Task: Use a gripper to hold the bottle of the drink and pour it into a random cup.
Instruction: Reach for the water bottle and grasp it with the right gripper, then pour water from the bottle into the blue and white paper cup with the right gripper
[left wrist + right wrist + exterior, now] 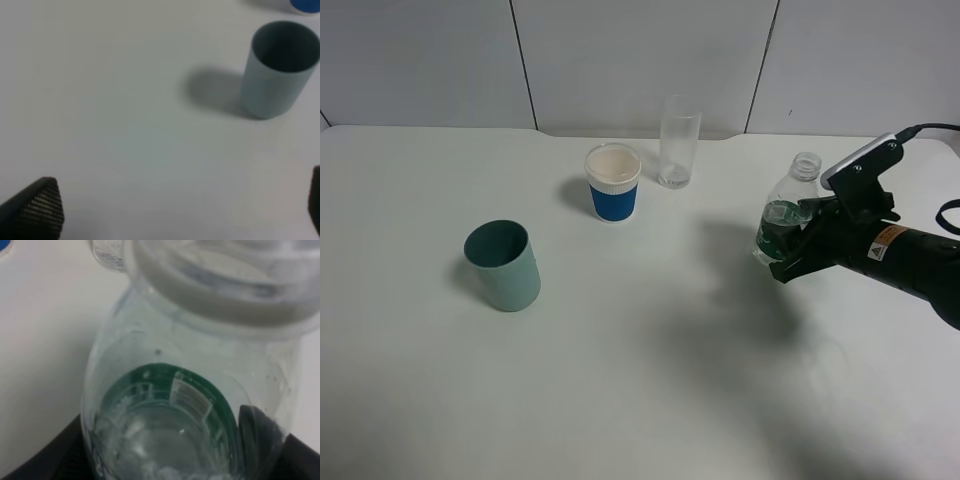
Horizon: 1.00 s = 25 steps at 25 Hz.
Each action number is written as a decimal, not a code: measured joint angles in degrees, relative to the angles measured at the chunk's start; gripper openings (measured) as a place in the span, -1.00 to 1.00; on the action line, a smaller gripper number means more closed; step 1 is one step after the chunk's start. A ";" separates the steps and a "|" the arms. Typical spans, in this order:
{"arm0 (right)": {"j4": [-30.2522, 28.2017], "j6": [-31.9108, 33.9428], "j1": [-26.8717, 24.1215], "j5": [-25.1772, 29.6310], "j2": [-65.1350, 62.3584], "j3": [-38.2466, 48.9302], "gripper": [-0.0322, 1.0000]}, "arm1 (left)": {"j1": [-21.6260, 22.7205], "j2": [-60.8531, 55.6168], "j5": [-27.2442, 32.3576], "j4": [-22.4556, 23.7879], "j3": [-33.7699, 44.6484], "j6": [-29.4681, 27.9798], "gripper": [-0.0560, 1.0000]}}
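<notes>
Bottle [783,212] w/ green label is at right side of table [620,400], near upright, clamped in right gripper [796,243], well apart from cups. Grasp looks done; carry to e.g. teal cup [503,266] & pour not yet done.

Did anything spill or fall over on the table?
No spill shows. The teal cup, the blue cup and the clear glass stand upright on the table. The only lean is the uncapped bottle, tilted slightly in the robot's right hand, which is shut on it.
</notes>
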 joint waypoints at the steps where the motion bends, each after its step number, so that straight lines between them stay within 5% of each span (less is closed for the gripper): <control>1: 0.00 0.06 0.00 -0.01 0.00 0.00 0.15 | 0.00 0.00 0.00 0.00 0.00 0.00 0.99; 19: 3.20 1.12 0.00 -0.65 0.18 0.00 0.15 | 0.00 0.00 0.00 0.00 0.00 0.00 0.99; 25: 4.04 3.40 0.00 -5.25 0.18 0.00 0.15 | 0.00 0.00 0.00 0.00 0.00 0.00 0.99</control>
